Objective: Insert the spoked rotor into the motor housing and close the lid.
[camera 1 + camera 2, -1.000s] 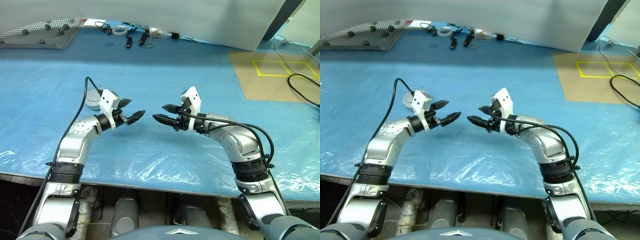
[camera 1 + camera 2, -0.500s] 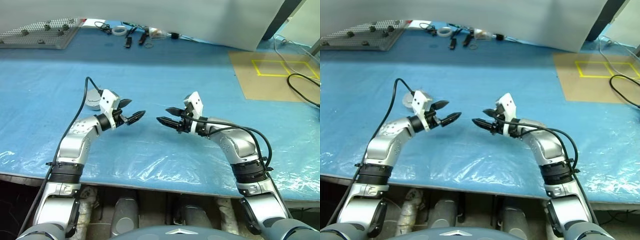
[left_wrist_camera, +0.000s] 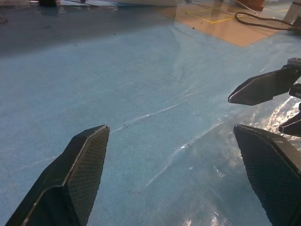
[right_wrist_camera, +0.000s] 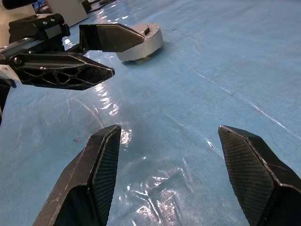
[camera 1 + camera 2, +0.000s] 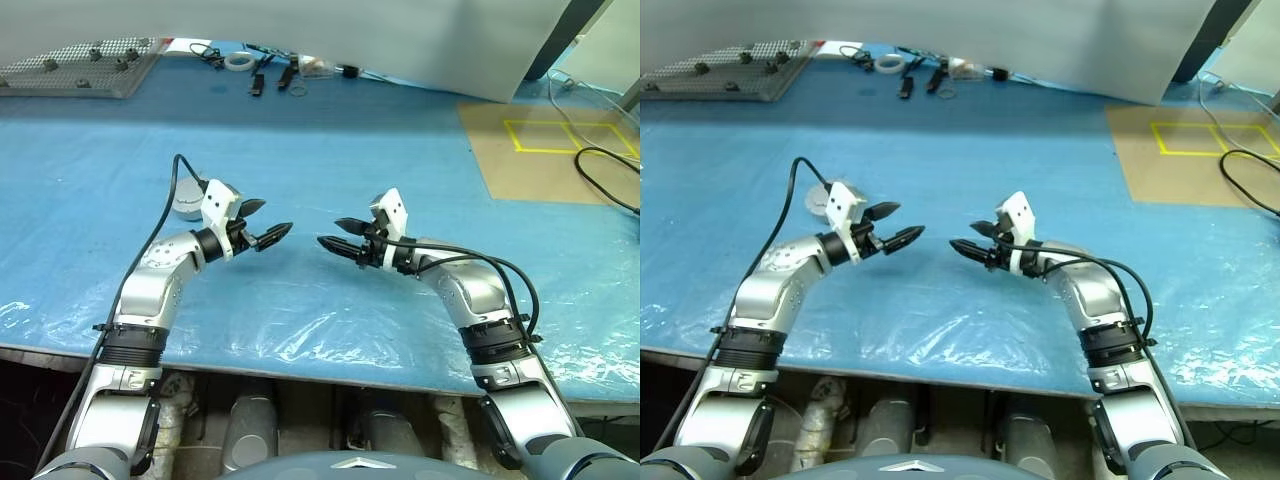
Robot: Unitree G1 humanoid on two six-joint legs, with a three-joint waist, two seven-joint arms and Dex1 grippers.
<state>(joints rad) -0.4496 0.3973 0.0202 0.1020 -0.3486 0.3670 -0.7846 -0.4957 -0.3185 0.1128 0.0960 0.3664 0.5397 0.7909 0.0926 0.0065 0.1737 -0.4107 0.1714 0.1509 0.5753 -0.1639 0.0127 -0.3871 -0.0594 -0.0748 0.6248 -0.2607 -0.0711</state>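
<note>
The lid (image 5: 186,203) is a pale silver round piece lying on the blue table sheet just behind my left wrist; it also shows as the lid (image 4: 143,44) beyond the left fingers. What lies under it I cannot tell. The spoked rotor and the motor housing's copper windings are out of view. My left gripper (image 5: 273,217) hovers open and empty, pointing right. Facing it a short gap away, my right gripper (image 5: 330,232) is open and empty too, a little lower. Both hang above bare sheet.
A grey pegboard (image 5: 75,68) lies at the back left. Small tools and a tape roll (image 5: 238,61) sit along the back. A brown mat (image 5: 540,150) with yellow tape and a black cable (image 5: 605,175) are at the right. The table's front edge (image 5: 300,365) runs below my arms.
My right gripper has sunk and drifted slightly right, still open. The left gripper has not moved.
</note>
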